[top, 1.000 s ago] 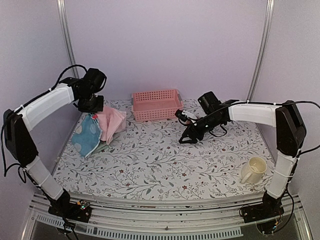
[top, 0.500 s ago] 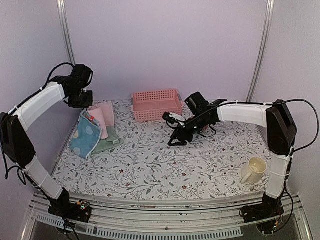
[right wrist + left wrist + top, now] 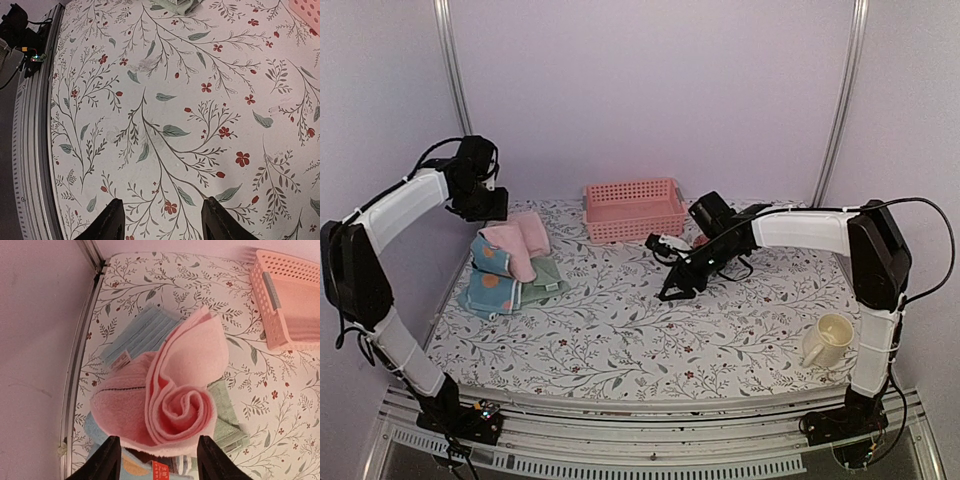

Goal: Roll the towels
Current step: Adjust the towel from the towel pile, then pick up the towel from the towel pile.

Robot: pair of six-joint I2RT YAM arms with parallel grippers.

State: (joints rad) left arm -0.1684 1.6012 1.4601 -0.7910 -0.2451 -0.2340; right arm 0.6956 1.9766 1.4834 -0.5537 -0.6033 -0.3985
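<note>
Over at the far left side of the floral tablecloth (image 3: pixel 620 330), the towels lie in one heap near the wall. The pink towel (image 3: pixel 182 390) sits on top, curled into a loose roll whose spiral end faces the left wrist camera. Under it lie the blue spotted towel (image 3: pixel 483 280), reaching toward the table's left edge, and the sage green towel (image 3: pixel 548 278), sticking out on the side nearer the table's middle. A ribbed light blue towel (image 3: pixel 137 335) shows beyond the roll, flat on the cloth.

The left gripper (image 3: pixel 157 450) hangs just above the heap with its fingers spread. The near edge of the pink roll lies between them, but neither finger pinches it.

The right gripper (image 3: pixel 162 215) hovers low over bare tablecloth near the middle of the table, well apart from the towels, its fingers also spread with nothing between them.

A pink slatted basket (image 3: pixel 633 228) stands at the back centre, and a cream mug (image 3: pixel 828 340) sits near the right front corner.
</note>
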